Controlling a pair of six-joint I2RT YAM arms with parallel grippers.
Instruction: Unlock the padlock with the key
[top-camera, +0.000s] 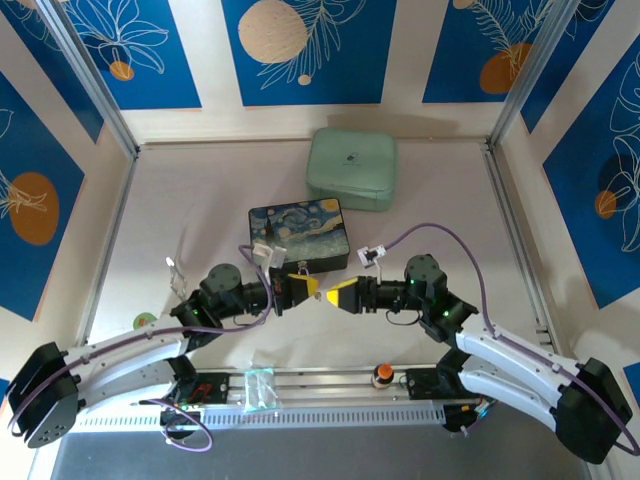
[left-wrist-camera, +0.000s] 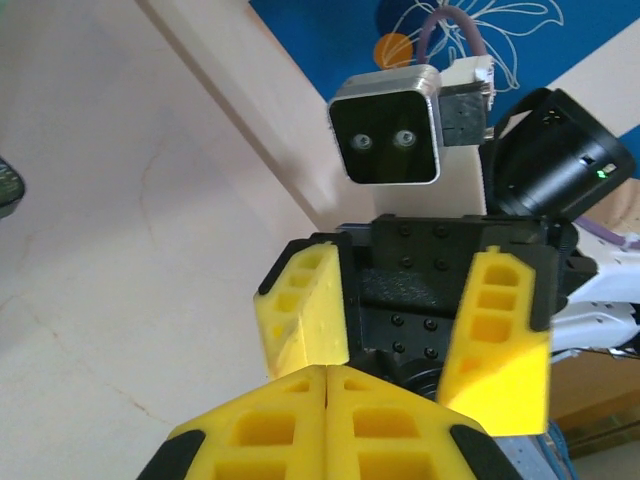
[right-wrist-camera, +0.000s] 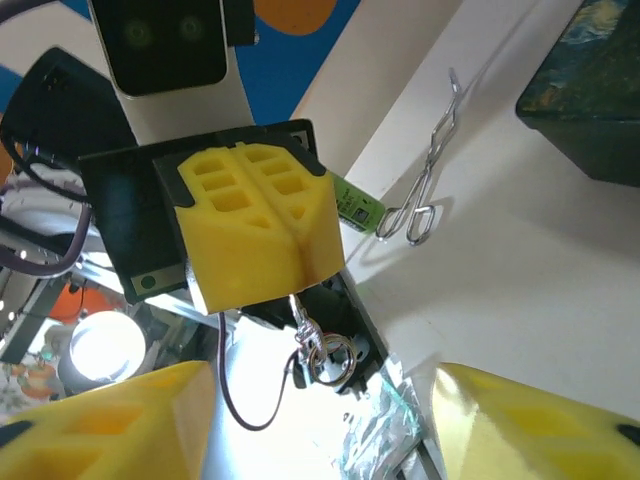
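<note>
My left gripper (top-camera: 308, 288) is shut, its yellow fingers (right-wrist-camera: 258, 222) pressed flat together. A thin silver key (right-wrist-camera: 301, 316) hangs down from between them, with a small key ring (right-wrist-camera: 328, 358) at its lower end. My right gripper (top-camera: 329, 297) faces it tip to tip and stands open, one finger (right-wrist-camera: 110, 425) on each side below the key. From the left wrist, my own shut gripper (left-wrist-camera: 328, 372) points between the right gripper's spread fingers (left-wrist-camera: 303, 308). The padlock is at the front edge of the starry-night box. The starry-night box (top-camera: 297, 235) lies just behind both grippers.
A mint-green case (top-camera: 352, 168) sits at the back of the table. Metal tongs (right-wrist-camera: 430, 190) lie at the left by the wall. The orange-and-black knob (top-camera: 382, 375) and a clear bag (top-camera: 260, 388) rest on the rail between the arm bases.
</note>
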